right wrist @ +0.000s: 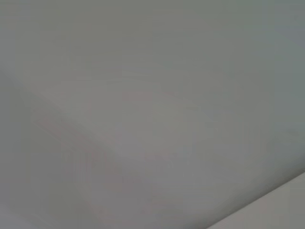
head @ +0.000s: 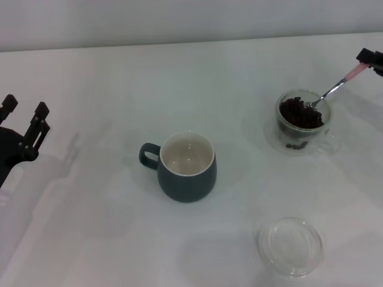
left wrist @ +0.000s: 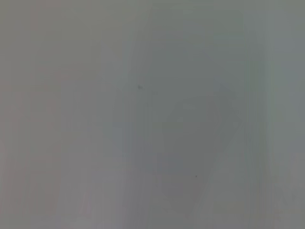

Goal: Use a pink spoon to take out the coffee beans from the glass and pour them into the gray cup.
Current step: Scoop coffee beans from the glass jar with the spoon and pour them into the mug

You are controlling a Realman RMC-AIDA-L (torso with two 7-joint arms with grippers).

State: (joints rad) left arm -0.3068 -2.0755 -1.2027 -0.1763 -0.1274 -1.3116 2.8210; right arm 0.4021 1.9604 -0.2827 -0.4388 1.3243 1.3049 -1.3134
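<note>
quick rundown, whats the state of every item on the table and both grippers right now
glass: upright, holds beans
coffee beans: heaped in the glass
pink spoon: tilted, bowl in the beans, handle held by the right gripper
gray cup: upright, no beans inside
glass dish: flat on the table, nothing in it
right gripper: shut on the spoon handle, at the right edge
left gripper: open, holds nothing, at the far left

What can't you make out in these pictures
- Right gripper: cut off by the head view's right edge, holding the pink spoon.
- Spoon's bowl: sunk among the coffee beans in the glass, load unclear.
- Both wrist views: only blank pale surface.
</note>
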